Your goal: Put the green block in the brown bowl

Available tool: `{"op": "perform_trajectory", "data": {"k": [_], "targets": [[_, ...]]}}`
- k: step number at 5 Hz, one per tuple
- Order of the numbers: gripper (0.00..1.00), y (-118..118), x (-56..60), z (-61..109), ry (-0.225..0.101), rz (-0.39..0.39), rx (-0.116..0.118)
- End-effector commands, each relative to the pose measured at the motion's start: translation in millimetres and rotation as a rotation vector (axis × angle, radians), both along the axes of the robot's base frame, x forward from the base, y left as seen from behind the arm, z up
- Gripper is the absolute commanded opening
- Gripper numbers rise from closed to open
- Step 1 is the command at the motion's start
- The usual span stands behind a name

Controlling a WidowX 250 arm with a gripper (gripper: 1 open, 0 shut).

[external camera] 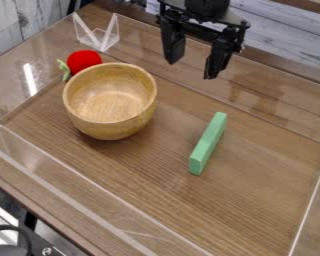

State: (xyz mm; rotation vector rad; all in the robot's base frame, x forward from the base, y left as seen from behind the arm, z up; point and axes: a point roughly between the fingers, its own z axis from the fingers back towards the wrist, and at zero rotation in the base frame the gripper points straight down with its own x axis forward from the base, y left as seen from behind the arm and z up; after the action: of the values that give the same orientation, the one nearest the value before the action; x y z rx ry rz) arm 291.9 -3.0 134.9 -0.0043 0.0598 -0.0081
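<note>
One bowl (109,100), one block (208,142), one red fruit (83,62), one gripper (199,57), all on one wooden table (149,190). The bowl is round, light-brown wood with thick walls, sitting left of centre, upright, and nothing shows inside it, only bare grain. The block is a long thin light-green bar lying flat on the table right of the bowl, well apart from it, long axis running from near-left to far-right, slightly angled. The fruit is a red round toy with a bit of green at its left side, just behind the bowl's far-left rim; its lower part is hidden by the bowl, so contact with the bowl cannot be told. The gripper hangs at the top of the view, pointing down, black fingers spread wide apart, nothing between them; it is above the table behind the block and clear of everything. Its upper body is cut off by the top edge of the view. A clear plastic wall (96,35) rims the table, with glare and reflections along the far and left sides that blur what lies behind. Dark cables or hardware at the bottom-left corner are cut off and too small to make out.
</note>
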Motion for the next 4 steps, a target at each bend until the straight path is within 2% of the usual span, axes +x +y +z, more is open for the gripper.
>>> {"op": "perform_trajectory", "data": {"k": [1, 2, 3, 4], "targets": [[1.00, -4.4, -9.2, -12.2, 0.017, 0.015, -0.004], [1.00, -8.1, -20.0, -32.2, 0.020, 0.052, -0.011], [1.00, -13.6, -26.2, -46.0, 0.006, 0.114, -0.030], [1.00, -14.8, -31.1, -57.3, -0.017, 0.211, -0.049]]}}
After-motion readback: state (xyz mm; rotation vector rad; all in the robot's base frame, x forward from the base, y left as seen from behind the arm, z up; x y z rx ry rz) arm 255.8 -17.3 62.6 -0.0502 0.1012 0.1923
